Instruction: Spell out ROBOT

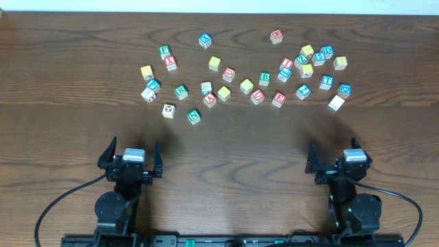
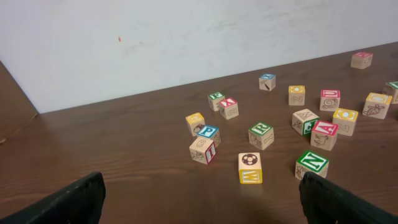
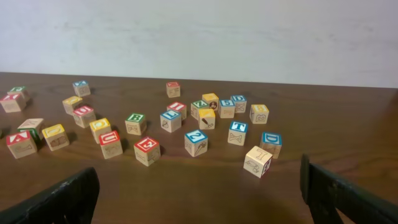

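Note:
The wooden letter cubes lie scattered across the far half of the table. The green-framed R cube (image 1: 180, 90) (image 2: 261, 134) sits on the left. The green-framed B cube (image 1: 264, 78) (image 3: 135, 122) is near the middle and the blue-framed T cube (image 1: 326, 82) (image 3: 237, 132) on the right. Two yellow-topped cubes (image 1: 223, 92) (image 1: 246, 86) lie between R and B. My left gripper (image 1: 134, 147) (image 2: 202, 208) and right gripper (image 1: 334, 147) (image 3: 199, 199) hover well above the table at the near edge. Both are open and hold nothing, well short of the cubes.
Closest to my left gripper are a green N cube (image 1: 193, 116) (image 2: 312, 163) and a yellow-sided cube (image 1: 169, 110) (image 2: 250, 167). A pale cube (image 1: 335, 102) (image 3: 258, 160) is nearest my right gripper. Red-lettered cubes (image 1: 257, 96) (image 1: 278, 99) mix in. A white wall (image 2: 186, 37) stands behind the table.

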`<state>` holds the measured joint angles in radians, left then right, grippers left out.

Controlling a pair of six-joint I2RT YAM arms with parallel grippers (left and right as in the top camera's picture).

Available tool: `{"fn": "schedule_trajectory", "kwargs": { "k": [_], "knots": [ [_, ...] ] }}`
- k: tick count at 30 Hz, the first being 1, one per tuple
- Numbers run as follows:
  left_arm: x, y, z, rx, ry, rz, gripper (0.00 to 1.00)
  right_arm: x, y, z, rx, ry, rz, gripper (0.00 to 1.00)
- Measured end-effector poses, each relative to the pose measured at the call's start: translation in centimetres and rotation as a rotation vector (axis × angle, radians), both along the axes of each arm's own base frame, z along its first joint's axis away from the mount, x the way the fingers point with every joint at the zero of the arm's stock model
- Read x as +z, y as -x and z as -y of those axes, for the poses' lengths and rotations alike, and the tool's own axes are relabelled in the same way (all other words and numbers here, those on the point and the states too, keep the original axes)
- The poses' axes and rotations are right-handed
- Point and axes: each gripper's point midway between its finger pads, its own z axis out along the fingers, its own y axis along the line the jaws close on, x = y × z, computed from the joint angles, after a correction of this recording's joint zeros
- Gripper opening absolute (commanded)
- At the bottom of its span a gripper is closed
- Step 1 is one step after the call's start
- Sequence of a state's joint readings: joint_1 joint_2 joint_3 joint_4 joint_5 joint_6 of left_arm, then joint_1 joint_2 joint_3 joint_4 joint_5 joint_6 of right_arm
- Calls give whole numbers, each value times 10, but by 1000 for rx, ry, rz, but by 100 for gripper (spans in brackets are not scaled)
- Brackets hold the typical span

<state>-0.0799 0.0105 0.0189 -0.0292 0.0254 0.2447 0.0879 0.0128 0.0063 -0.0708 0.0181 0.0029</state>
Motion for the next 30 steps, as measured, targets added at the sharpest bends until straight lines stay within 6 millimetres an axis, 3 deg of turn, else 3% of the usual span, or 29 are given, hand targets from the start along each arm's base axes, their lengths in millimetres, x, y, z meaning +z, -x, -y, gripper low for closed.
{"fn": "schedule_trajectory", "kwargs": {
  "k": [25,28,30],
  "knots": [
    [4,1,0,5,47,2,98,0,0,0,0,0,0,99],
    [12,3,1,4,82,-1,98,0,0,0,0,0,0,99],
    [31,6,1,0,98,16,98,0,0,0,0,0,0,99]
  ]
}}
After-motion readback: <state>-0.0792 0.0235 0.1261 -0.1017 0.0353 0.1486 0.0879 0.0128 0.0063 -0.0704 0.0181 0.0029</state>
